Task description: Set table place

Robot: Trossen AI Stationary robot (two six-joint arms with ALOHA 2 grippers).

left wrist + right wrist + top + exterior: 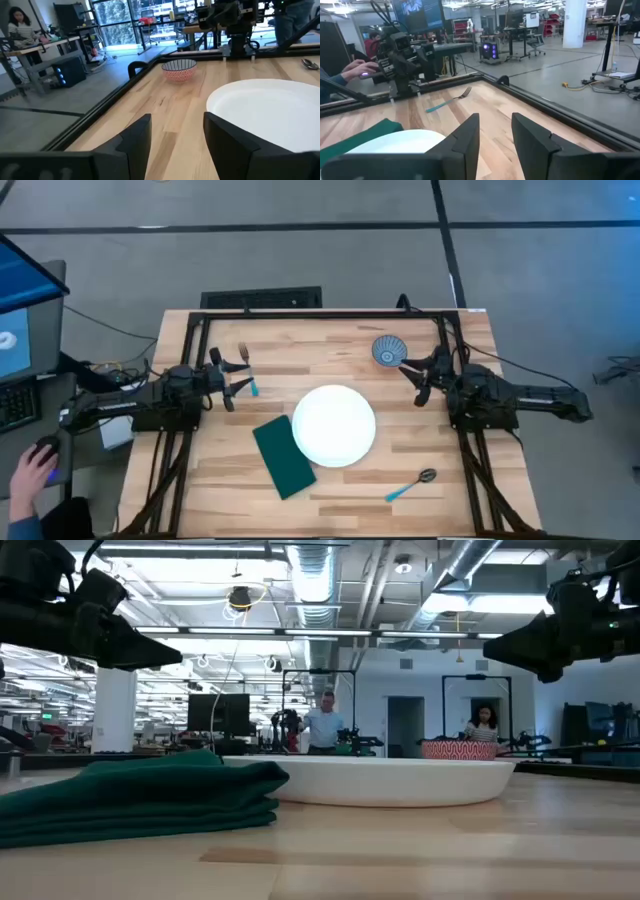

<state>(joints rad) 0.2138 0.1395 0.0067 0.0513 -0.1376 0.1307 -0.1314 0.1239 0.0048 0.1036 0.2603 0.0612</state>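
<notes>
A large round white plate (pixel 333 425) lies flat on the middle of the wooden tabletop (pixel 250 490). A folded dark green napkin (pixel 283 456) lies beside the plate's left, toward the near edge. A small patterned bowl (pixel 388 350) stands at the far right. A blue-handled fork (pixel 245 370) lies at the far left. A blue-handled spoon (pixel 412 485) lies near the front right. My left gripper (pixel 232 380) hovers open beside the fork. My right gripper (pixel 415 378) hovers open just near of the bowl.
A black metal frame (pixel 320 314) runs round the table's edges. A person's hand (pixel 35 465) rests on a mouse left of the table, beside a monitor (pixel 20 310). Bare wood lies between the plate and the far edge.
</notes>
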